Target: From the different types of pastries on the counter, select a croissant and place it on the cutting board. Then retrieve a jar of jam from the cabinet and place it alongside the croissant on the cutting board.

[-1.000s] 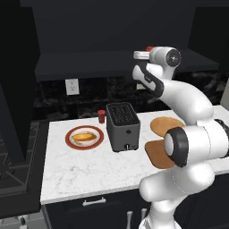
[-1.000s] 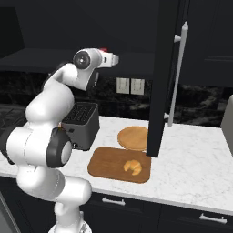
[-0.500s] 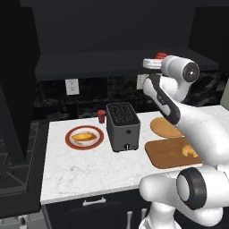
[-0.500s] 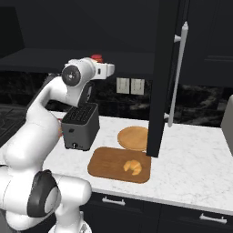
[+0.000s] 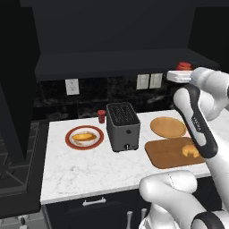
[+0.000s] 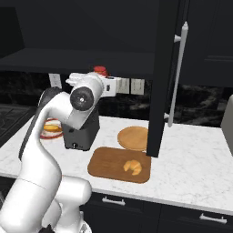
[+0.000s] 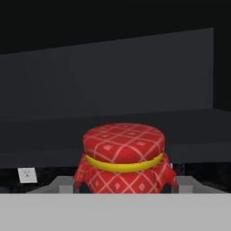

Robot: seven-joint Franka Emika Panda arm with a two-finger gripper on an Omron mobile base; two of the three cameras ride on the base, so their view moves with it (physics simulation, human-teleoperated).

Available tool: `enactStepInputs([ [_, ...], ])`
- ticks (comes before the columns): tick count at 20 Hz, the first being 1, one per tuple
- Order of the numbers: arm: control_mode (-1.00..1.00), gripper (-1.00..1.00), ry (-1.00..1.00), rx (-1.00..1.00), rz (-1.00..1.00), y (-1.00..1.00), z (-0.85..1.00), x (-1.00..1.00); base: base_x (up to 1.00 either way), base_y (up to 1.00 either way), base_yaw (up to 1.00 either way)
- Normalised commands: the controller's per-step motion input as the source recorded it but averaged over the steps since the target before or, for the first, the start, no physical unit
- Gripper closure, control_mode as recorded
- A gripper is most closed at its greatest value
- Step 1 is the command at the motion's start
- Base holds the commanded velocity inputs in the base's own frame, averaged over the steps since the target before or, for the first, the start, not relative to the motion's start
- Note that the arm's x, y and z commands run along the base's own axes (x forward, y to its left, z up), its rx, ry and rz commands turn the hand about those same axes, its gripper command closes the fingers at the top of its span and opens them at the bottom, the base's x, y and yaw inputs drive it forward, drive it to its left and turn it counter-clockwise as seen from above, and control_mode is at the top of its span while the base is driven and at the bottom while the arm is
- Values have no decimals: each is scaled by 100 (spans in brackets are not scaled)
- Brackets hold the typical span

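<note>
My gripper (image 7: 124,184) is shut on the jar of jam (image 7: 124,158), a squat jar with a red checked cloth top and a yellow band. The jar (image 5: 184,66) rides on the hand at shelf height, above the right side of the counter (image 5: 89,170). From the other side the jar (image 6: 100,71) hangs over the toaster. The croissant (image 5: 191,151) lies on the right part of the cutting board (image 5: 163,155). In the right base view the croissant (image 6: 132,166) sits on the board (image 6: 105,161), below and to the right of the hand. The black cabinet (image 5: 112,62) spans the wall behind.
A dark toaster (image 5: 122,125) stands mid-counter. Left of it is a red-rimmed plate with the pale oval pastry (image 5: 84,137), and a red cup (image 5: 101,116) stands behind. A round tan plate (image 5: 167,127) lies behind the board. The open cabinet door (image 6: 166,68) hangs over the plate's right side.
The hand has drawn the jar back out of the cabinet and down, rightward in the left base view, toward the cutting board side. The arm's elbow has swung with it.
</note>
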Motion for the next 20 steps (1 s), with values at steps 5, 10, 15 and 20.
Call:
enactStepInputs([
  [5, -100, 100, -2, -3, 36, 1, -91, -96, 0, 0, 0],
  [10, -100, 100, -11, -9, 34, 10, -99, -41, 0, 0, 0],
  [15, -100, 100, -16, -5, 27, -5, -82, 0, 0, 0, 0],
  [20, -100, 100, -12, -6, 20, -2, -98, 1, 0, 0, 0],
])
